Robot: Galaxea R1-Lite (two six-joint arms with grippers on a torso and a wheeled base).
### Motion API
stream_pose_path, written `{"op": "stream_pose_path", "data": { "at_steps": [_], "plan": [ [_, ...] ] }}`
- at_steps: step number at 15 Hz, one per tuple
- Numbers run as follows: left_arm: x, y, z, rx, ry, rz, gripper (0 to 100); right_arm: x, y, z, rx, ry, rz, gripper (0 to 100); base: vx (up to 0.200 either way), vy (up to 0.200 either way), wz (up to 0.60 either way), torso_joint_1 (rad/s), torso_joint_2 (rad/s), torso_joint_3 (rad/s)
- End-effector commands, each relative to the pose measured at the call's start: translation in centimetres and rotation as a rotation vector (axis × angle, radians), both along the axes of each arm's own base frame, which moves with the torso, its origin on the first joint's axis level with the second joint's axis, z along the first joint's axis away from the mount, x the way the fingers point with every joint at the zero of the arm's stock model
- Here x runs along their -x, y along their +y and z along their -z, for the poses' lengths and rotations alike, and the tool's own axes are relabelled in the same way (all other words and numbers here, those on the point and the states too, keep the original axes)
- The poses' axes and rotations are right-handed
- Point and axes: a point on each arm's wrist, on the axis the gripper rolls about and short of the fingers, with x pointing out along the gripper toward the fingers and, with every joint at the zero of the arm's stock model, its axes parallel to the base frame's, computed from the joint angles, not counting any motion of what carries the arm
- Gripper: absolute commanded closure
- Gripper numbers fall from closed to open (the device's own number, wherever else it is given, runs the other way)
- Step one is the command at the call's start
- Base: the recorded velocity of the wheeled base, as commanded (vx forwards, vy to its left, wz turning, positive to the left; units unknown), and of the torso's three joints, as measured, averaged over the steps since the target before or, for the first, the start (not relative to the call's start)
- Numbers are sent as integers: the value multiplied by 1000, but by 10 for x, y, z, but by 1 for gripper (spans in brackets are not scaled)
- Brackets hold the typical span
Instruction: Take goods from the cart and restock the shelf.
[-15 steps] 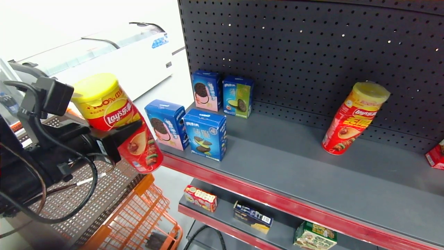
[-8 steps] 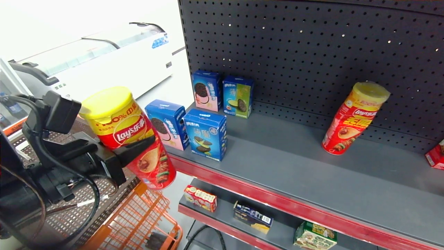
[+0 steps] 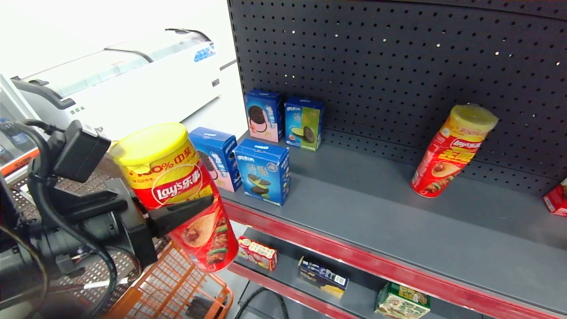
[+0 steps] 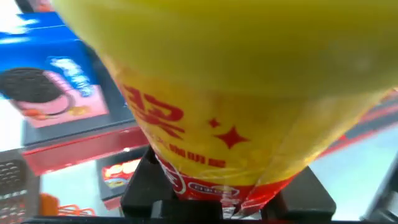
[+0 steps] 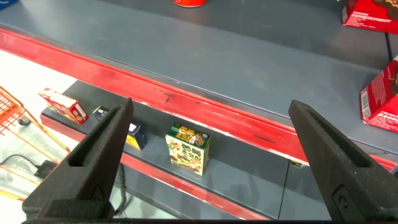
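Left gripper [image 3: 177,197] is clenched on a red chip canister with a yellow lid [image 3: 170,177], gripped at mid-body. The canister hangs in the air above the orange cart [image 3: 177,288], just off the front corner of the upper shelf [image 3: 354,212].

Its long axis is tilted, lid toward 11 o'clock and base toward 5 o'clock. In the head view the base sits lower than the shelf's red front lip [image 3: 310,241].

Bare shelf floor lies at about 2 o'clock from the canister, between the blue cookie boxes [image 3: 262,170] and the second canister [image 3: 447,153] standing in front of the pegboard.

Judgement: I should raise the base over the lip, then carry it toward 2 o'clock.

Right gripper [image 5: 210,111] is spread wide and carries nothing, over the shelf front.
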Motion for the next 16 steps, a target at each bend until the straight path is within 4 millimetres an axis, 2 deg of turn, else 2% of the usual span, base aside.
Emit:
{"op": "stream_pose_path", "data": {
  "at_steps": [1, 4, 9, 16],
  "plan": [
    [11, -1, -8, 7, -48, 30, 100, 0, 0, 0, 1, 0, -2, 0, 0, 0, 0, 0, 0, 0],
    [19, -7, 5, -26, -31, 84, 100, 0, 0, 0, 1, 0, -5, 0, 0, 0, 0, 0, 0, 0],
    [23, -7, 10, -20, -39, 134, 100, 0, 0, 0, 4, 0, -5, 0, 0, 0, 0, 0, 0, 0],
    [22, -7, 6, -15, -52, 134, 100, 0, 0, 0, 5, 0, -5, 0, 0, 0, -600, 1, 1, 2]
  ]
}}
